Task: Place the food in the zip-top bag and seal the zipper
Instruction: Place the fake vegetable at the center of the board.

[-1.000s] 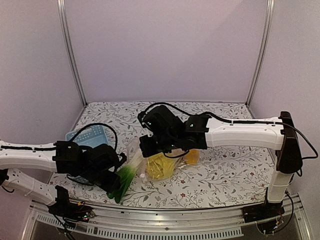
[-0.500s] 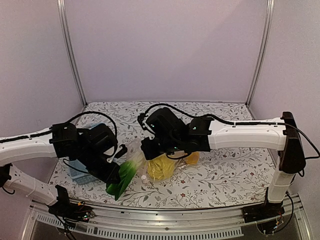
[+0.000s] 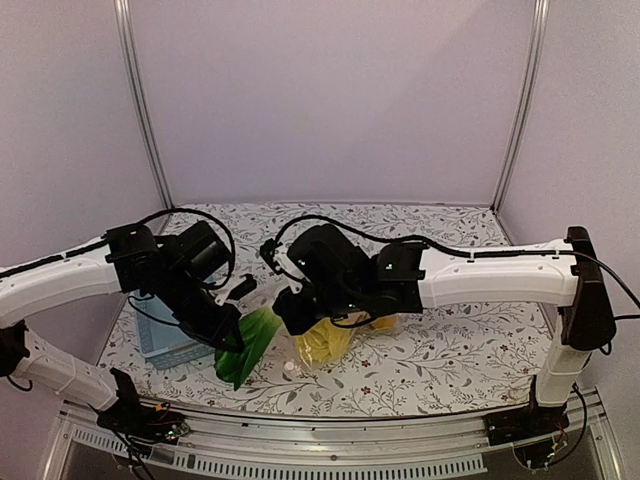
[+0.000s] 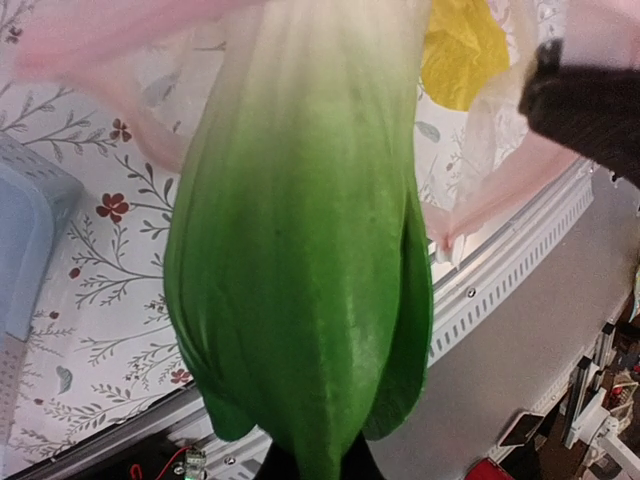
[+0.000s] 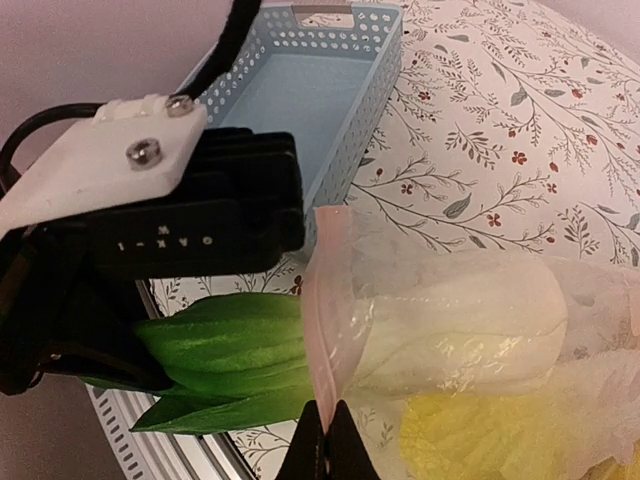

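Note:
My left gripper (image 3: pixel 226 336) is shut on the dark-green leaf end of the bok choy (image 4: pixel 300 280). Its white stem (image 5: pixel 470 320) lies inside the mouth of the clear zip-top bag (image 3: pixel 322 338), while the green leaves (image 5: pixel 225 350) stick out. My right gripper (image 5: pixel 325 445) is shut on the pinkish zipper strip (image 5: pixel 322 320) at the bag's mouth and holds it up. The pale-yellow napa cabbage (image 5: pixel 490 440) lies in the bag under the stem. An orange fruit (image 3: pixel 386 321) shows behind the right arm. The round yellow fruit is not distinguishable.
The light-blue slotted basket (image 3: pixel 165 338) sits at the left under my left arm, and its rim (image 5: pixel 345 110) shows in the right wrist view. The metal rail of the table's front edge (image 4: pixel 500 290) runs just below the bok choy's leaves.
My left arm has risen and swung toward the bag with the bok choy. The bok choy's leaves have lifted and shifted right. The right gripper has shifted slightly with the bag mouth.

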### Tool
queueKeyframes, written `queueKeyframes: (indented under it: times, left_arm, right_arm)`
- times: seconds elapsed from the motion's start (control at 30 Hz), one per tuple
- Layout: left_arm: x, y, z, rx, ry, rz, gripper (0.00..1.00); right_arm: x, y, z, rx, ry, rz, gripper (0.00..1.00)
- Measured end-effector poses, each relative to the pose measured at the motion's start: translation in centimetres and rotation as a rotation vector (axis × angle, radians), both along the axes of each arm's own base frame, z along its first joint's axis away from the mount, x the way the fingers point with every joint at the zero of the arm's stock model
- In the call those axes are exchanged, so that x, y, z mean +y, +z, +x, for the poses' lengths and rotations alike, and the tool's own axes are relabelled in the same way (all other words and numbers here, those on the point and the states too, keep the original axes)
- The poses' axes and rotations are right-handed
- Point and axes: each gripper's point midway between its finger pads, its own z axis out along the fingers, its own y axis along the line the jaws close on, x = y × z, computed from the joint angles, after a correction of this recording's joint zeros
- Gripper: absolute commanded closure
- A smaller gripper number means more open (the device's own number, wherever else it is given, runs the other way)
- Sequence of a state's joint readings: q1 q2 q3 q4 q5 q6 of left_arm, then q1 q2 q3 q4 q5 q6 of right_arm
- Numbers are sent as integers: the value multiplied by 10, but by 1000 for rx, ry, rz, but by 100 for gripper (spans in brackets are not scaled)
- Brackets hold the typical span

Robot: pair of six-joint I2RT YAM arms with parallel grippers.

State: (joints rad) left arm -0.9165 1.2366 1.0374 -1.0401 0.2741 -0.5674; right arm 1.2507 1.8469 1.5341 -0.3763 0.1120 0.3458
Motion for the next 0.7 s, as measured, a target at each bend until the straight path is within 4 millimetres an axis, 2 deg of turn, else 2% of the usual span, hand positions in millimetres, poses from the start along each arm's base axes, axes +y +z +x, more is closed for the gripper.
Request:
queueKeyframes:
  times: [0.17,0.47,0.7]
  left_arm:
    - [0,8,6,6,-13,-17,100]
    - [-9,3,21,-3,-52,4,100]
    - [-11,7,39,-97,-100,40,100]
  right_arm:
    - [3,-1,-7,8,32,1,100]
    - [13,6,-20,59,95,59,100]
    - [17,13,-26,72,120,97,100]
